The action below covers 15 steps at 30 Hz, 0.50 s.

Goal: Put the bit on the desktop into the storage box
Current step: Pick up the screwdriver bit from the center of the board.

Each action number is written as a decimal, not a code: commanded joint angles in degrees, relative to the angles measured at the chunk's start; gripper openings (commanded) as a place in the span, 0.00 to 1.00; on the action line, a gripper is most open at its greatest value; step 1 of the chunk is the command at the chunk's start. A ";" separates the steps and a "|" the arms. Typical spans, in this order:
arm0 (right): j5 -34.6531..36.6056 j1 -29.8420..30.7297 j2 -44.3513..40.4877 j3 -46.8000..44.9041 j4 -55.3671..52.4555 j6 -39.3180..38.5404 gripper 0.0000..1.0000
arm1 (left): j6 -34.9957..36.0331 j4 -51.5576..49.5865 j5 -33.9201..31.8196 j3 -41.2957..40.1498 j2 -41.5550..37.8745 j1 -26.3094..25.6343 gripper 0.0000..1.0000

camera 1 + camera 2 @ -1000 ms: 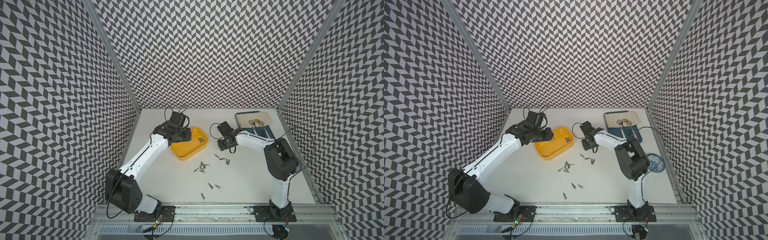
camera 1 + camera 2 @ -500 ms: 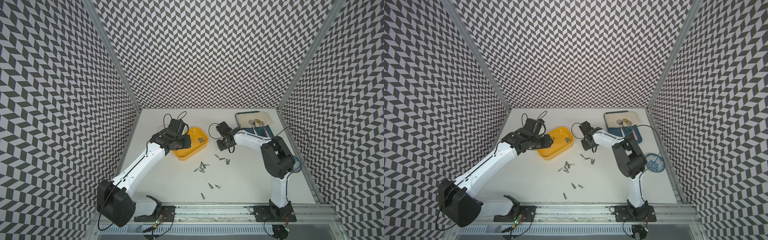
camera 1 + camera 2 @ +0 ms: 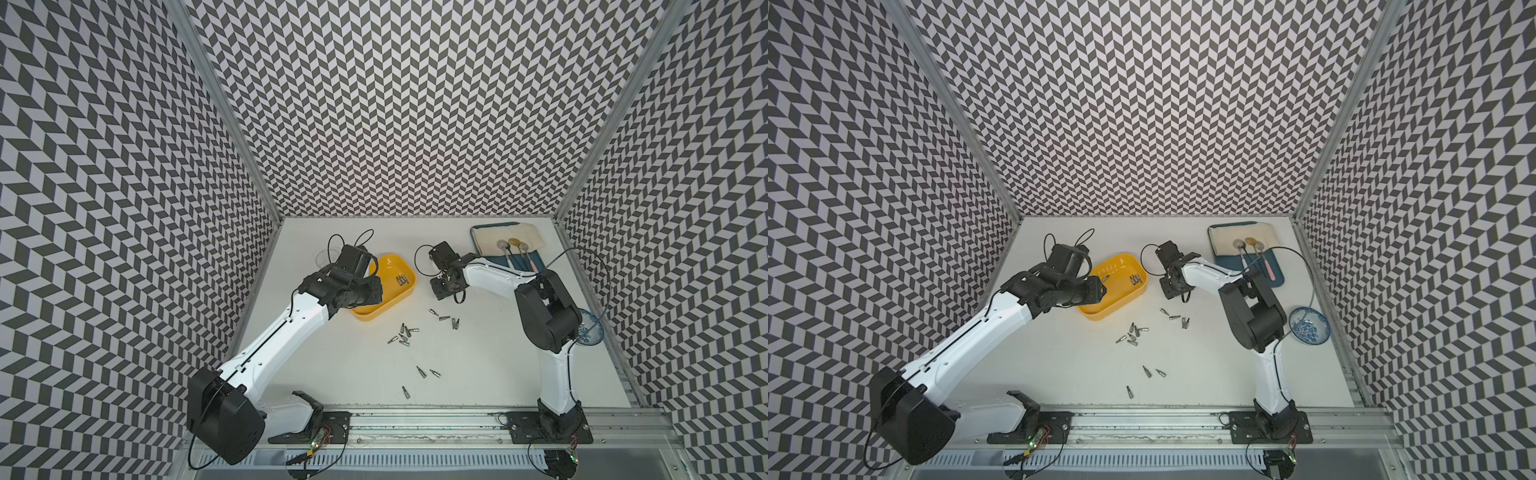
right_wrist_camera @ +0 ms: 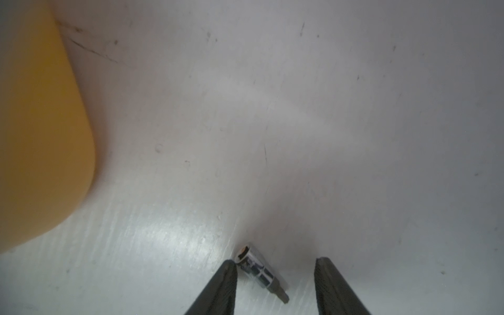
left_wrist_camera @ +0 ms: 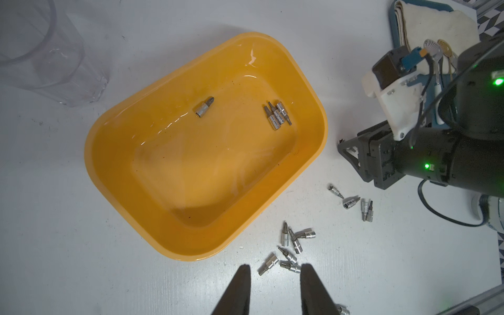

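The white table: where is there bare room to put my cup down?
Bare: the strip between the back wall and the storage box, and the front patch between the loose bits and the right arm. Crowded: just in front of the box.

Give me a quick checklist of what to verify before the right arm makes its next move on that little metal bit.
1. Right fingers open: ok, parted.
2. Bit between them: ok, lying slanted on the table, close beside one finger.
3. Bit gripped: not ok, not yet squeezed.
4. Room in the yellow box: ok, only a few bits inside.
5. Left fingers empty: ok, open, holding nothing.
6. Right fingertips touching the table: cannot tell.
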 commanded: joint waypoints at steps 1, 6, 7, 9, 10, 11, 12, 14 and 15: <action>-0.07 -0.32 1.35 1.72 0.19 -0.61 0.50 | -1.13 -1.13 -0.43 -1.21 -2.35 -0.69 0.35; -0.90 -0.39 2.37 2.31 -0.20 -0.55 0.45 | -1.93 -1.53 -0.51 -2.96 -4.13 -1.24 0.35; -1.04 -0.41 2.58 2.44 -0.45 -0.44 0.43 | -2.15 -1.60 -0.57 -3.26 -4.50 -1.37 0.35; -1.92 -0.50 3.20 2.88 -1.24 -0.35 0.39 | -2.47 -1.91 -0.49 -3.77 -5.00 -1.69 0.35; -2.13 -0.54 3.38 2.90 -1.38 -0.27 0.37 | -2.56 -2.01 -0.34 -3.96 -5.22 -1.90 0.35; -2.45 -0.59 3.51 2.75 -1.43 -0.26 0.35 | -2.74 -2.05 -0.37 -4.19 -5.39 -2.13 0.35; -2.75 -0.59 3.64 2.74 -1.48 -0.26 0.34 | -2.99 -2.05 -0.35 -4.41 -5.65 -2.42 0.35; -3.01 -0.59 3.74 2.66 -1.48 -0.26 0.33 | -3.39 -2.10 -0.28 -4.75 -6.05 -3.08 0.35; -2.93 -0.59 3.82 2.57 -1.48 -0.17 0.32 | -3.68 -2.07 -0.10 -5.00 -6.26 -3.38 0.35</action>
